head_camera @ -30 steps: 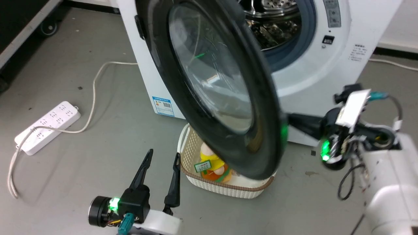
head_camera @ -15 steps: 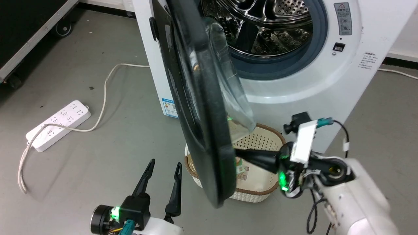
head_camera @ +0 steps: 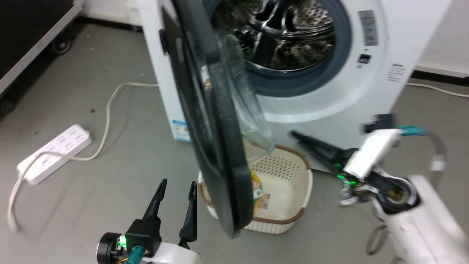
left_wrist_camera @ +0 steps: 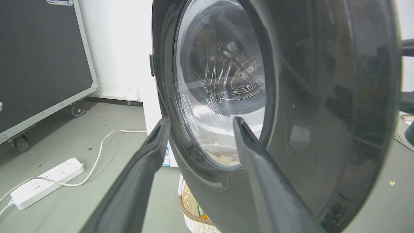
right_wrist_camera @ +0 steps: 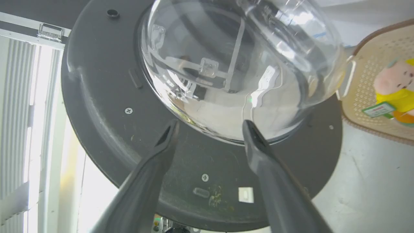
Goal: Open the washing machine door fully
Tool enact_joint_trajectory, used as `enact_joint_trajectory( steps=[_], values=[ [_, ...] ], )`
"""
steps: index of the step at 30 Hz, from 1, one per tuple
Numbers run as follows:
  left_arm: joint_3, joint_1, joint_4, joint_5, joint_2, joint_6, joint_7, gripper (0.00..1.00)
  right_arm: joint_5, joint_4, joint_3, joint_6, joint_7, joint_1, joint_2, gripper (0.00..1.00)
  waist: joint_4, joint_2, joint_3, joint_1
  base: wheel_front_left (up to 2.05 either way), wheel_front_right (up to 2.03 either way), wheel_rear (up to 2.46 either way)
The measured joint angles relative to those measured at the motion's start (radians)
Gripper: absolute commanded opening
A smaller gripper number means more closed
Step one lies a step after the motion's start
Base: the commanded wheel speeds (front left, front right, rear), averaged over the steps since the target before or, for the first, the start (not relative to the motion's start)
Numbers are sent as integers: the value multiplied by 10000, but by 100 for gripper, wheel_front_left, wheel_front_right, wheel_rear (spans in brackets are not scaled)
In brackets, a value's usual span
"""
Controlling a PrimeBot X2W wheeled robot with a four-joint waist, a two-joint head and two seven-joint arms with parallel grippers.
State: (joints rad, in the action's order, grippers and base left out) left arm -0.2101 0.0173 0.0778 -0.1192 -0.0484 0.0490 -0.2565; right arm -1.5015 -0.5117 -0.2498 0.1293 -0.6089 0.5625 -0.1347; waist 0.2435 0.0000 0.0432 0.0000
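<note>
Grey floor (head_camera: pixel 121 157); washing machine door (head_camera: pixel 216 165) half-hides basket (head_camera: pixel 289 172); left end effector (head_camera: pixel 178 182), right end effector (right_wrist_camera: pixel 210 123) released.

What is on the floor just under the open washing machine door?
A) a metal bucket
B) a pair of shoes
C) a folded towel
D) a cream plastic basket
D: a cream perforated basket stands on the floor in front of the washing machine, partly hidden by the lower edge of the door, with what looks like a yellow and pink toy inside.
</note>
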Motion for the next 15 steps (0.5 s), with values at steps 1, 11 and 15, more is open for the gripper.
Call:
enact_joint_trajectory(
  steps=[1, 11, 15],
  values=[
    [19, -6, 0, -4, 0, -19, 0, 100, 468, 372, 2, 2, 479, -155, -251, 100, -85, 0, -53, 0, 0, 0, 0],
    [556, -233, -50, -171, 2, -161, 0, 100, 7118, 3505, -552, 4, 6349, -2291, -2700, 100, -1070, 0, -529, 0, 0, 0, 0],
    [702, -439, -27, -320, 0, -305, 0, 100, 9346, 3565, 324, 4, 7697, -3426, -2610, 100, -1358, 1, -662, -1, 0, 0, 0]
  ],
)
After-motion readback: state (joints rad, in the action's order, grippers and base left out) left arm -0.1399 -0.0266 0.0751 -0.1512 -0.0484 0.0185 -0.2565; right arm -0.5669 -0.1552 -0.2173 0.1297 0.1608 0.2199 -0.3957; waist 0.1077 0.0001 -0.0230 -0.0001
